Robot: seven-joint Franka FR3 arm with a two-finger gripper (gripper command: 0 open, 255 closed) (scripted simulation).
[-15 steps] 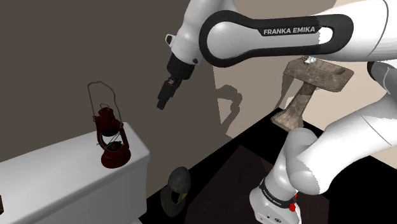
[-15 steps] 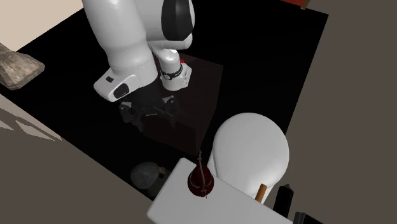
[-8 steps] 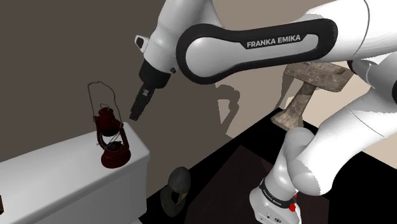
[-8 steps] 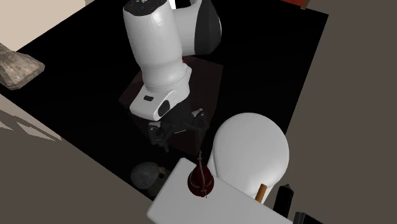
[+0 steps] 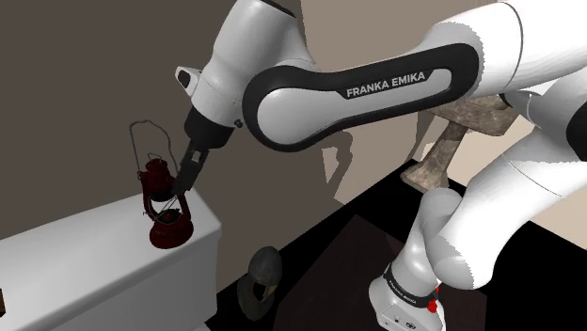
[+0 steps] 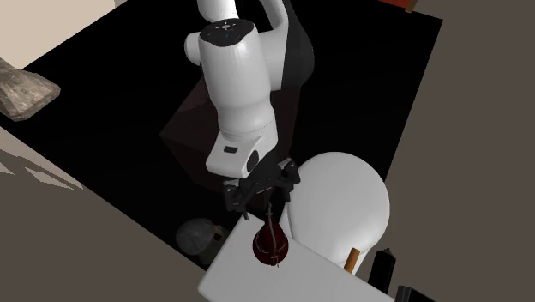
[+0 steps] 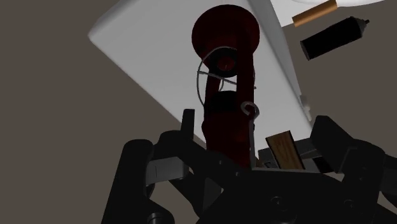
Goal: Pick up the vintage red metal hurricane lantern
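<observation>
the arm (image 5: pixel 310 99) reads "franka emika"; its gripper (image 5: pixel 184 177), fingers apart, hangs just above the dark red lantern (image 5: pixel 166 214).

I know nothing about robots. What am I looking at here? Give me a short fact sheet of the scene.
arm: white with dark joints, bent over toward the lantern
lantern: dark red, upright on a white block, wire handle raised
fingers: black, standing apart, close by the lantern's top, not clasping it
off to the side of the lantern: brown cylinder and black cylinder
on the floor: dark round object beside the block
</observation>
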